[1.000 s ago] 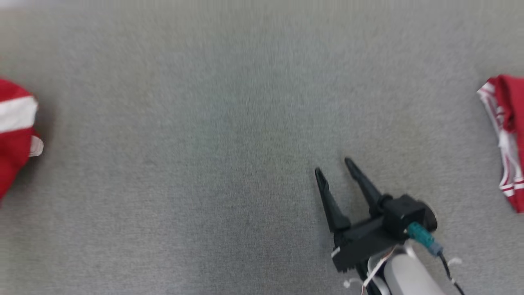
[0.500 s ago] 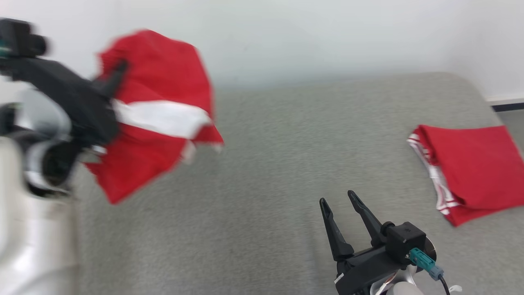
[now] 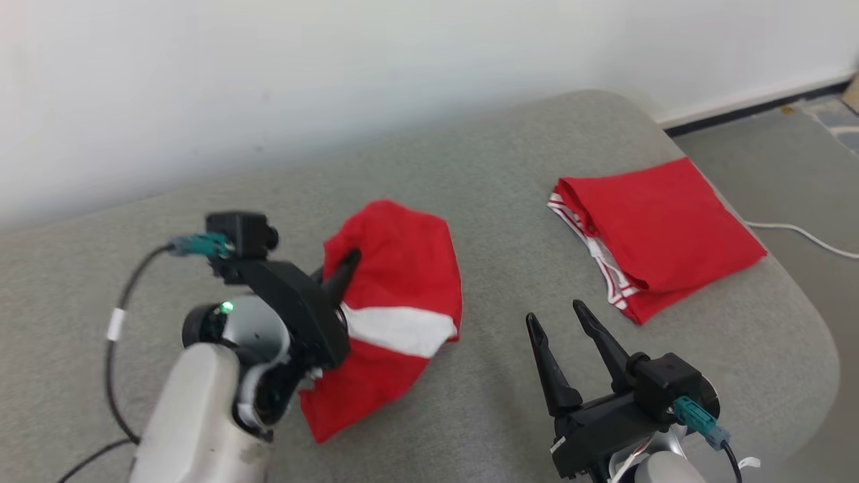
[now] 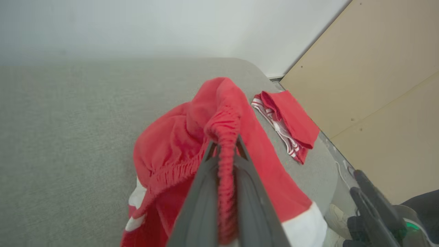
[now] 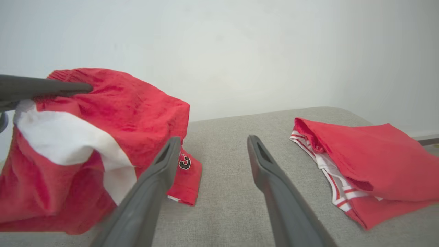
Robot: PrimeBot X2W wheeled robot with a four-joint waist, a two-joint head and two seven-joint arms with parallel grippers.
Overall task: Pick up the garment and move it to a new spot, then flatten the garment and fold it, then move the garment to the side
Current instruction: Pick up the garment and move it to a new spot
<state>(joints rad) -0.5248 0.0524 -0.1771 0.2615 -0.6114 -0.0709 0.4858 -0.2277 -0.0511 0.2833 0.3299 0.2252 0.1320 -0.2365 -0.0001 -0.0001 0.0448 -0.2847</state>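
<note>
A: What's the biggest thing here, and what is it for?
B: The broad grey fabric-covered platform with rounded corners [image 3: 483,168]; it runs back to a plain white wall [image 3: 335,67] and serves as the work surface; its middle lies bare, which I judge to be the new spot.
A: And the task's garment?
B: The red cloth garment with a wide white band [image 3: 402,268] hangs bunched over the platform's left-middle, lifted by its gathered elastic edge; the left gripper [image 3: 349,258] has its two dark fingers pressed together on that edge, which is why the cloth droops like a tent rather than lying flat; whether its lowest folds touch the platform I cannot tell.
A: The other red piece?
B: A folded red garment with white-striped trim [image 3: 664,228] lies flat near the platform's right edge, well apart from the held one; placed there, I judge, to stay out of the folding area.
A: The other arm?
B: The right gripper [image 3: 554,312] hovers between the two garments, fingers spread wide, pinching nothing; I judge it is ready to help flatten.
A: Anything hard to read?
B: A thin white cable [image 3: 798,231] on the floor runs off the head view's right edge; a small black-and-white printed mark [image 5: 184,161] near the held garment's hem is half covered by a right finger, so illegible; the garment's cut is unclear while bunched.
</note>
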